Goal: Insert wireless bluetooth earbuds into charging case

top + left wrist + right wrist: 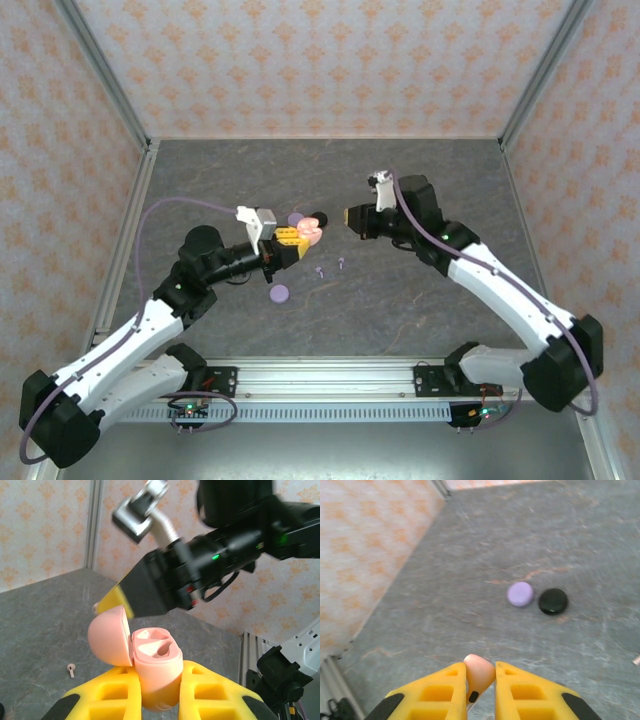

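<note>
Over the grey stone-pattern tabletop (400, 300), the left gripper (300, 236) clenches its fingers on the pink oval charging case (157, 667), lid open. The right gripper (480, 677) pinches a tiny pink earbud (479, 670) in its fingers near the case. Insertion seems in hand: the bud must next align over one of the sockets (159, 649), which the left wrist view reveals, while the right wrist view gives the pinched bud.

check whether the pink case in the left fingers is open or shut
Open: the pink case, gripped between the left fingers, has its lid swung back, exposing the earbud wells.
</note>
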Motion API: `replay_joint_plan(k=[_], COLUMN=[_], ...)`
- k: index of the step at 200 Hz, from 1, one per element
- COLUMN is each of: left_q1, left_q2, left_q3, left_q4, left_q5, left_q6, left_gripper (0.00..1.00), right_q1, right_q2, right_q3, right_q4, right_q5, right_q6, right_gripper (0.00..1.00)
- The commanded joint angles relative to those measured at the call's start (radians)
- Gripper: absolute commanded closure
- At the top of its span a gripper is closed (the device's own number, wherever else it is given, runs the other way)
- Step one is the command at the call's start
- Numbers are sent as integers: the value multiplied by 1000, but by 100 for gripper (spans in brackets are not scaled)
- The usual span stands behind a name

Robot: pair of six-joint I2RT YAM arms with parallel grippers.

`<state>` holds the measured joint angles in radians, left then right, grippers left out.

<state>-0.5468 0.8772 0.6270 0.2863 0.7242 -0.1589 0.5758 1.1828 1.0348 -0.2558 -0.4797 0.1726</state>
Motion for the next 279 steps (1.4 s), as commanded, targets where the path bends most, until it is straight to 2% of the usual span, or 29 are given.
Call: replay_joint_plan(k=[1,45,96,206,279], left_q1=[-18,-39,-54,-63,-64], left_q2=[22,61,79,73,59], left_q3=[12,24,37,40,38], left_q4=[62,78,80,76,75], left_q5=[13,21,24,29,21], left_q6=[-7,-4,2,7,7], left_gripper=[100,100,100,100,100], right_q1=[37,133,213,225,228], right_q2=[-99,-182,-160,-101,-91], right_q3=[-29,-20,21,39,25], right_q4=[78,129,99,72,56], right_q5=[-54,-83,-40,1,-22], right_q6=[-37,-85,-161,-174,-167], right_gripper=[83,83,83,83,83])
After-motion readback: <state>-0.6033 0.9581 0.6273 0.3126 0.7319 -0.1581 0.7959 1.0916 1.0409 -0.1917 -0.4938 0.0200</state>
